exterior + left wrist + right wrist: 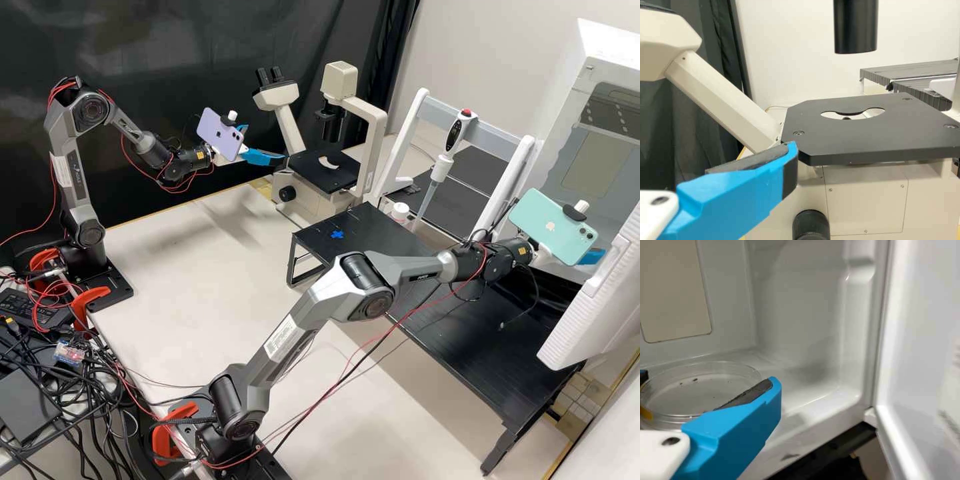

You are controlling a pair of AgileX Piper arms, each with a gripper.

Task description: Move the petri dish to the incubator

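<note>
Petri dish (700, 390), clear, round and shallow with dark specks inside, sits between the two fingers of the right end effector (593, 256), clamped at its rim inside the incubator (575, 80). Whether its base touches the incubator floor, I cannot tell. The blue finger ends in a dull dark pad; the chamber walls are smooth, glossy white.

Nearest in the high view, the matte, pale worktop (160, 260) runs beneath both arms. On its right part, the black stand (467, 347) bears a blue cross mark (337, 235) near its left corner. The incubator's ribbed white door (593, 320) hangs open over the stand's right end. At the stand's far edge are a white-capped jar (400, 212) and an upright pipette (442, 167). Farther off, the left end effector (267, 143), fingers apart, hangs beside the cream microscope's flat black stage (865, 140).
</note>
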